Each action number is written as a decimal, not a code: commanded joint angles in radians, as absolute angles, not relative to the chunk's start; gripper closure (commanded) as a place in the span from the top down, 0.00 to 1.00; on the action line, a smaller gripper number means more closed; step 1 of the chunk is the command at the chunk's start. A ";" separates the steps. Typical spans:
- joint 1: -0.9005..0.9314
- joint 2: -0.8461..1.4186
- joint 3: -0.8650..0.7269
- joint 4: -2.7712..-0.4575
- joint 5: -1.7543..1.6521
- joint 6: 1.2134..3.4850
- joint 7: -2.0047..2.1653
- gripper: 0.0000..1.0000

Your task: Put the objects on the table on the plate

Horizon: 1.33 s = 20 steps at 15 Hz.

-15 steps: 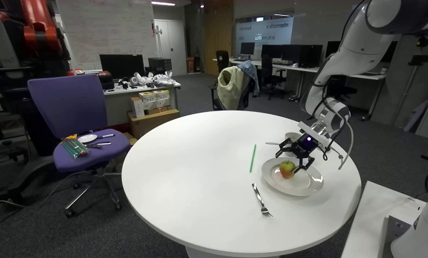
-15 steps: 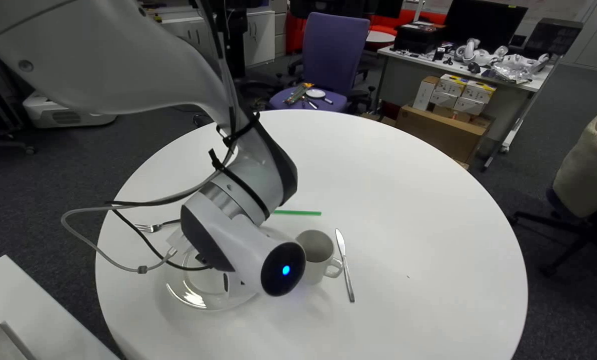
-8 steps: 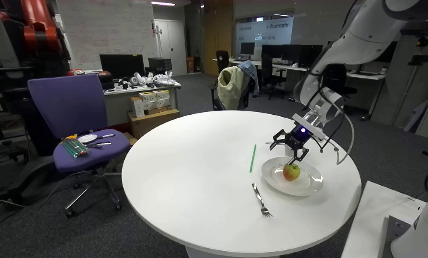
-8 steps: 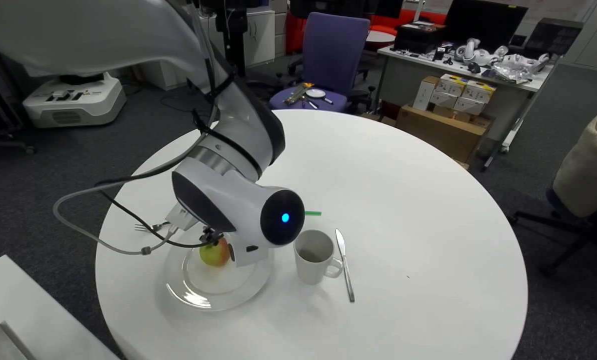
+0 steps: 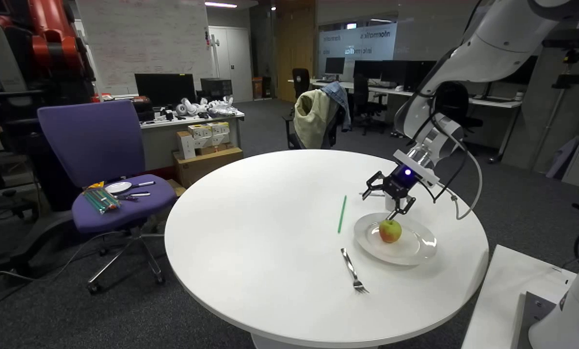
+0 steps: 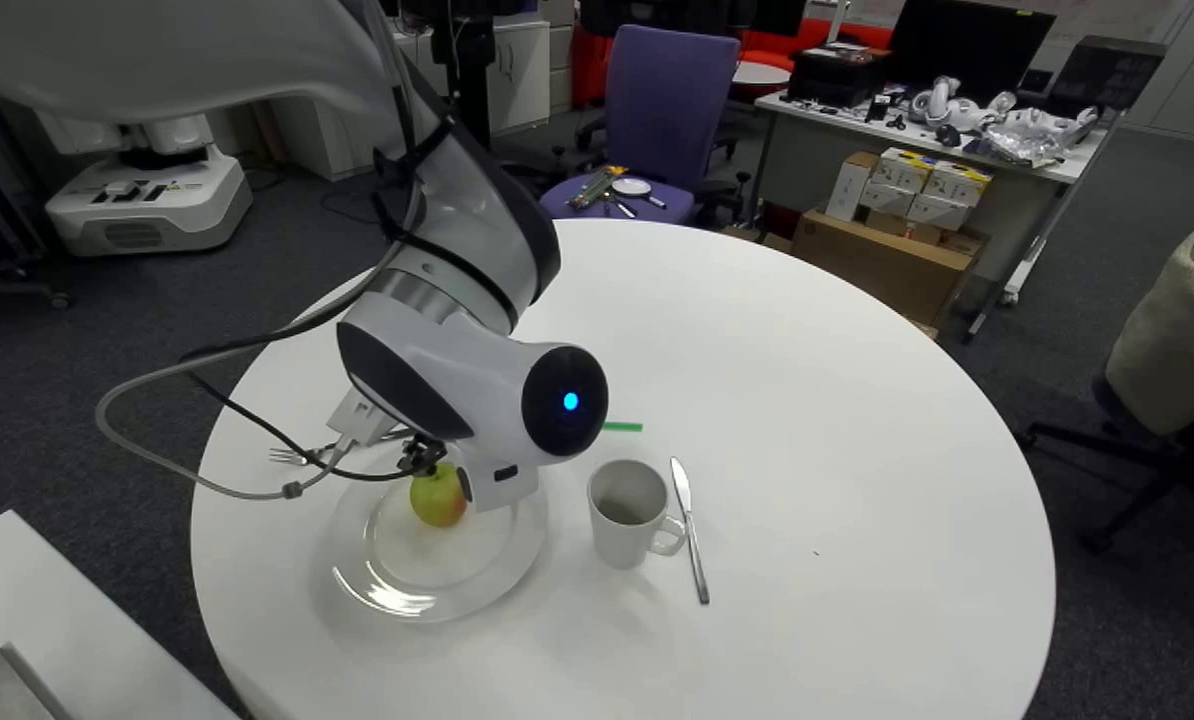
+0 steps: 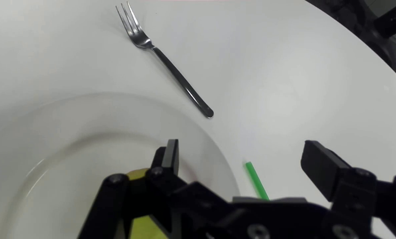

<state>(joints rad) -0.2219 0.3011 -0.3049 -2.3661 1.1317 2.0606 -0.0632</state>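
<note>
A red and yellow-green apple (image 5: 390, 231) rests on the white plate (image 5: 418, 247); in the wrist view the apple (image 7: 146, 229) is partly behind a finger. My gripper (image 5: 377, 207) is open and empty, tilted above the plate's edge, one finger over the apple's side. In the wrist view the fingers (image 7: 241, 147) are wide apart, with a green stick (image 7: 257, 181) showing below between them. A fork (image 7: 178, 74) lies on the table beside the plate. A knife (image 6: 692, 530) lies beside the grey-white mug (image 6: 627, 515); the gripper partly hides both in an exterior view.
The round white table (image 5: 260, 232) carries everything. The mug stands close to the plate, handle toward the knife. A purple chair (image 5: 124, 198) with a bag and utensils stands off the table. A white side bench (image 5: 507, 291) is by the robot base.
My gripper has risen from the plate and moved up in both exterior views. The apple has shifted a little on the plate. The mug has come into clearer view.
</note>
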 commanded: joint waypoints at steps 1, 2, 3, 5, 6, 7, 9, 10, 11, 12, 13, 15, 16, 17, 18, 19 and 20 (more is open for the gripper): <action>-0.188 0.204 -0.290 -2.420 1.064 2.187 0.001 1.00; -0.169 0.185 -0.285 -2.431 1.030 2.248 0.025 1.00; -0.148 0.167 -0.278 -2.441 0.987 2.307 0.055 1.00; -0.104 0.131 -0.253 -2.466 0.877 2.421 0.137 1.00; -0.084 0.119 -0.238 -2.472 0.807 2.462 0.185 1.00; -0.061 0.104 -0.220 -2.482 0.733 2.503 0.239 1.00; -0.020 0.082 -0.186 -2.493 0.556 2.548 0.369 1.00; 0.040 0.079 -0.208 -2.495 0.466 2.558 0.440 1.00; 0.085 0.078 -0.218 -2.495 0.377 2.570 0.510 1.00; 0.134 0.084 -0.236 -2.486 0.288 2.557 0.573 1.00; 0.172 0.083 -0.246 -2.473 0.199 2.526 0.629 1.00; 0.226 0.068 -0.250 -2.454 0.020 2.469 0.727 1.00; 0.247 0.061 -0.250 -2.445 -0.069 2.445 0.770 1.00; 0.263 0.050 -0.248 -2.438 -0.157 2.420 0.809 1.00; 0.268 0.035 -0.240 -2.432 -0.245 2.388 0.842 1.00; 0.200 0.018 -0.163 -2.427 -0.331 2.364 0.863 1.00; 0.193 -0.005 -0.146 -2.437 -0.393 2.383 0.863 1.00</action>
<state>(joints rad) 0.2457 0.0844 -0.2113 -2.4263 -0.2234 2.4261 0.8307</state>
